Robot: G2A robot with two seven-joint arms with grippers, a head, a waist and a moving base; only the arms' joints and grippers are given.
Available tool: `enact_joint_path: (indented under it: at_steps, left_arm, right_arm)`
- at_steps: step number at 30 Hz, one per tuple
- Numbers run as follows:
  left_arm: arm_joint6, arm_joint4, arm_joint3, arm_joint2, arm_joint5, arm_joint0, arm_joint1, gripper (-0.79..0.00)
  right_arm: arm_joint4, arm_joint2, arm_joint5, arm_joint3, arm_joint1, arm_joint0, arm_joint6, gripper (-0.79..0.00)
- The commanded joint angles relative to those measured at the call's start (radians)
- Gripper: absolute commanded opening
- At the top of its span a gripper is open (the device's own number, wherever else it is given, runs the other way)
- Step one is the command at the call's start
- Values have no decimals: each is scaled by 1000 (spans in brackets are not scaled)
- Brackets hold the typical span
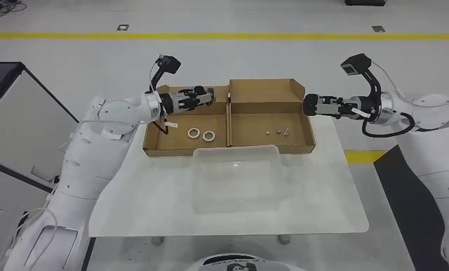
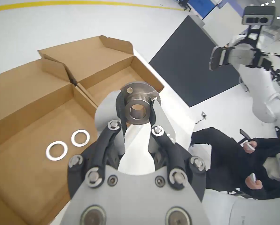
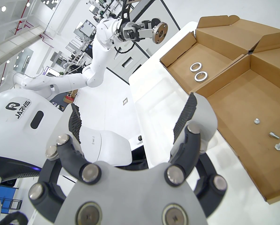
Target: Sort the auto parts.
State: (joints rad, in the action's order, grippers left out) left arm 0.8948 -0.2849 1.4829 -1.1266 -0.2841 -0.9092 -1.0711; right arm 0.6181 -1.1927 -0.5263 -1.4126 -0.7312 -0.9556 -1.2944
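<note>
My left gripper (image 2: 136, 111) is shut on a round metal flange (image 2: 140, 92), held in the air above the far side of the left cardboard box (image 1: 181, 146), close to the wall between the boxes. Two flat washers (image 1: 191, 133) (image 1: 208, 136) lie side by side on that box's floor. Three small bolts (image 1: 278, 130) lie in the right cardboard box (image 1: 256, 122). My right gripper (image 3: 133, 115) hangs open and holds nothing, just past the right box's outer wall (image 1: 309, 104). The right wrist view has the flange (image 3: 160, 33) far off, the washers (image 3: 195, 66) and the bolts (image 3: 274, 135).
A clear plastic tray (image 1: 235, 176) stands on the white table (image 1: 316, 194) in front of the two boxes. Both boxes have raised flaps along their far sides. Bare table lies to the left and right of the tray.
</note>
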Motion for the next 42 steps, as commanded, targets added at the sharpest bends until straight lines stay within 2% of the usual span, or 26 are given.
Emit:
enact_joint_path:
  at_steps: [1, 9, 15, 21, 29, 42]
  left_arm:
    - [3, -68, -30, 28, 4, 31, -4, -785]
    - [-19, -303, -231, 179, 17, 183, -40, -785]
    - [-15, -456, -407, 285, -19, 290, -72, -785]
    - [4, -532, -555, 343, -63, 351, -95, -785]
    - [35, -594, -636, 376, -102, 342, -103, -785]
    - [58, -668, -645, 395, -121, 284, -99, -785]
  right_arm:
    - [0, 0, 0, 0, 0, 0, 0, 0]
    - [0, 0, 0, 0, 0, 0, 0, 0]
    - [0, 0, 0, 0, 0, 0, 0, 0]
    - [0, 0, 0, 0, 0, 0, 0, 0]
    - [0, 0, 0, 0, 0, 0, 0, 0]
    - [0, 0, 0, 0, 0, 0, 0, 0]
